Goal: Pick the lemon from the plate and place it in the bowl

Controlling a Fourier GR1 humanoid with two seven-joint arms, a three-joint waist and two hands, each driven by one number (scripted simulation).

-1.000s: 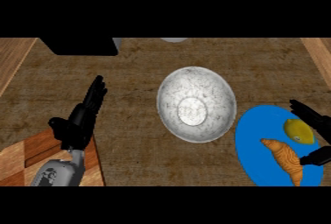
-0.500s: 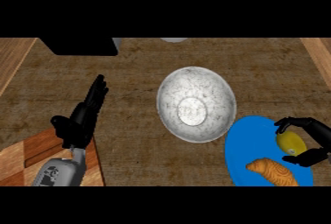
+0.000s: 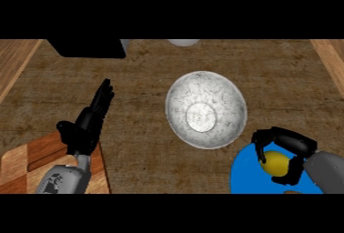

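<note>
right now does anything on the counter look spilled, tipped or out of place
Nothing stands out. The grey bowl sits upright and empty, the right hand curls round the lemon over the blue plate, and the left hand rests open.

Yellow lemon, blue plate, speckled silver-grey bowl, brown woven-look counter, black hands: left hand, right hand, grey forearms.

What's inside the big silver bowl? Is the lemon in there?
Nothing shows inside the bowl; its whole inside is in view. The lemon is over the blue plate, with the right hand curled round it. The fingers hide part of it.
</note>
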